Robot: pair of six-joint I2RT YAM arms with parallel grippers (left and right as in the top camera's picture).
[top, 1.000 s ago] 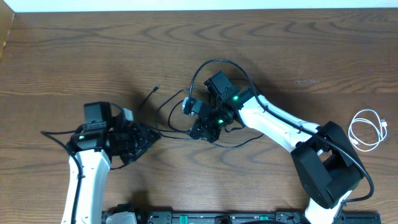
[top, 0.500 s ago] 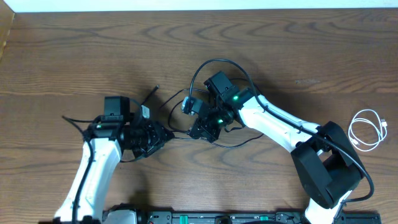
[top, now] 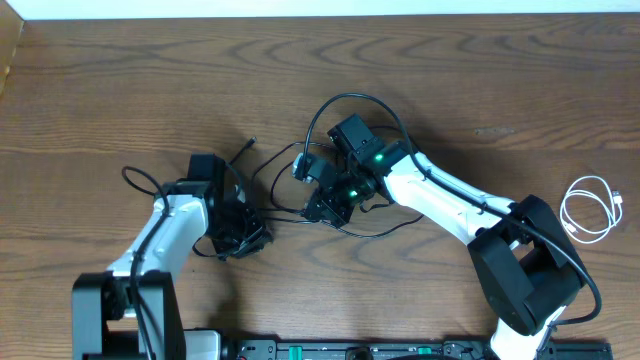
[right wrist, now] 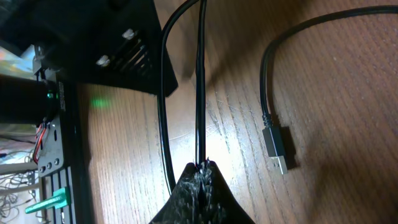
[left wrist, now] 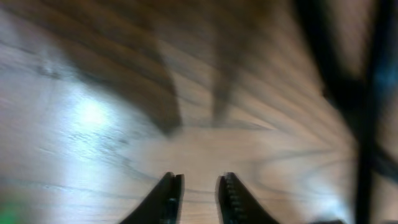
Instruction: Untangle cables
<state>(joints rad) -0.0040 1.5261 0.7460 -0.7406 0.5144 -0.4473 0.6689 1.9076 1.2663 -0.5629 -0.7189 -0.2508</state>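
Thin black cables (top: 285, 190) lie tangled on the wooden table between the two arms, and one plug end (top: 250, 143) points up-right. My right gripper (top: 314, 208) sits over the tangle. In the right wrist view it (right wrist: 202, 167) is shut on a black cable (right wrist: 200, 81) that runs straight away from the tips. A second black cable (right wrist: 163, 93) passes just to its left, and a USB plug (right wrist: 275, 146) lies to its right. My left gripper (top: 252, 238) is at the tangle's left edge. In the blurred left wrist view it (left wrist: 199, 185) stands narrowly open over bare wood. A short white cable (top: 590, 205) lies coiled at far right.
The black base rail (top: 400, 350) runs along the table's front edge. A thick black wire (top: 345, 100) loops above the right wrist. Dark blurred cables cross the right side of the left wrist view. The pale wall edge (top: 300, 8) borders the back of the table.
The left arm has swung right, bringing its gripper to the left edge of the tangle, and its jaws have narrowed. The right arm has not moved.
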